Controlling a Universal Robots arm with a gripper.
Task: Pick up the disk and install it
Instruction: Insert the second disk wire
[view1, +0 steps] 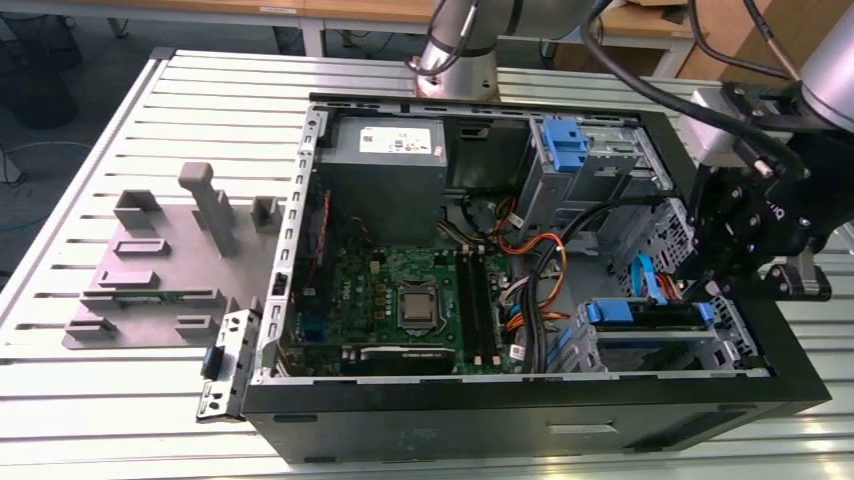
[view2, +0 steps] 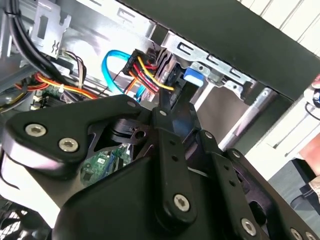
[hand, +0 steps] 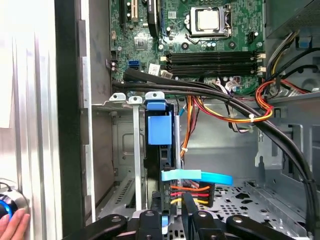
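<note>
The disk (hand: 160, 130) stands on edge in the drive cage (hand: 127, 150), its blue side rail facing the first wrist view. In the exterior view the disk (view1: 654, 315) sits in the bay at the computer case's (view1: 534, 410) near corner, toward the exterior view's right. The gripper (hand: 167, 220) is at its cable end, but I cannot tell whether it is clamped on the disk or merely beside it.

The main risk is probably the wiring. The blue data cable (hand: 200, 176) and the red-and-yellow power leads (hand: 190, 192) lie right against the gripper, so any sideways motion could snag or unplug them. A tilt could also jam the rails in the cage. A person's hand (hand: 12, 225) rests outside the case wall, close enough to matter if the arm swings.

The exterior view gives the bay's place in the whole case and the gripper (view1: 701, 290) reaching in. The first wrist view looks along the disk toward the motherboard (hand: 210, 45). The second wrist view shows the plugged leads (view2: 145, 70) from the side.
</note>
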